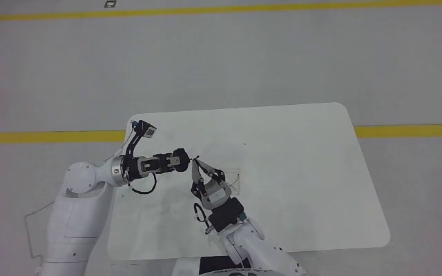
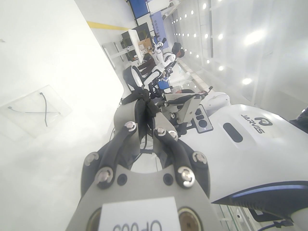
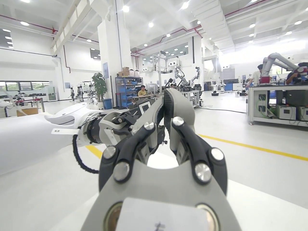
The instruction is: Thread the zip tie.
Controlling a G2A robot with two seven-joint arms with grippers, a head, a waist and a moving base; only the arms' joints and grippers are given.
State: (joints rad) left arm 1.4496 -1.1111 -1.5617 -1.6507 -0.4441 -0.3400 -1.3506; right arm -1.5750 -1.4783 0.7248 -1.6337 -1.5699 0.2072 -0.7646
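Above the white table [image 1: 297,172] my two grippers meet tip to tip. My left gripper [image 1: 188,160] comes in from the left, its black pads [image 2: 142,102] pressed together. My right gripper [image 1: 201,170] rises from the near side, its fingers [image 3: 168,102] closed flat against each other. A thin dark zip tie [image 1: 210,165] runs between the two tips, and a short black end [image 3: 169,82] sticks out past the right fingertips. The pinch points themselves are hidden. Two more zip ties [image 2: 45,111] lie crossed on a clear tray [image 2: 55,94] on the table.
The clear tray [image 1: 233,179] sits just right of the grippers, near the table's middle. The table's near edge [image 1: 242,254] lies below the right arm. Yellow floor lines [image 1: 400,130] run past the table.
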